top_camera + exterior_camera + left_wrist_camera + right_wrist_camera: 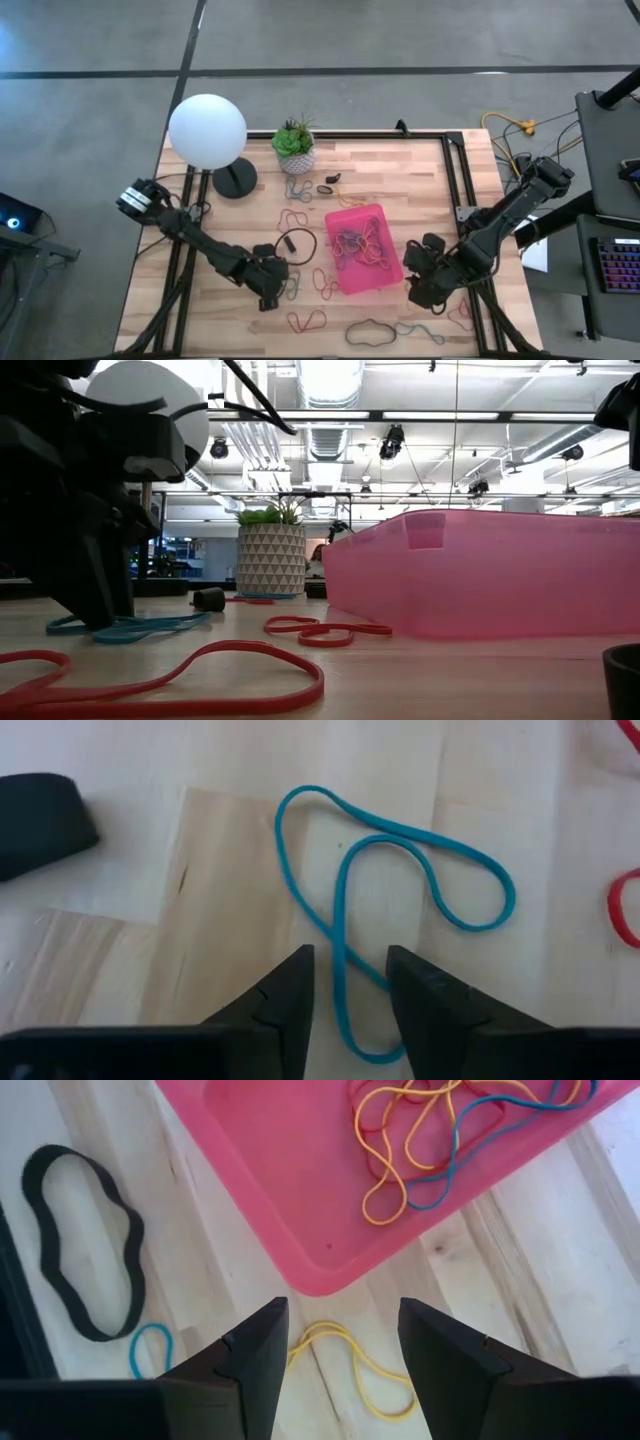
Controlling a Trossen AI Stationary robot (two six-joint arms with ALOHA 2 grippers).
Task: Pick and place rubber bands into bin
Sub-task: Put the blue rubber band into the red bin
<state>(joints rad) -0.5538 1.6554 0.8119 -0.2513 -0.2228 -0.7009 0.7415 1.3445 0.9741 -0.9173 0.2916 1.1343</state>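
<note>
Left gripper: down at the table's front-left area, fingers apart and straddling a blue rubber band that lies flat on the wood — not yet pinched.
Right gripper: fingers apart, holding nothing, hovering just off the bin's front-right corner above a yellow rubber band.
Bin: pink tray near the table's middle, slightly toward the right edge.
Done: a tangle of yellow, red and blue bands already lies inside the bin.
Left: many loops on the wood — red ones near the front edge, a black band beside them, more toward the back edge by the plant pot.
Progress: partway, by my judgement; the table holds at least as many as the bin.
</note>
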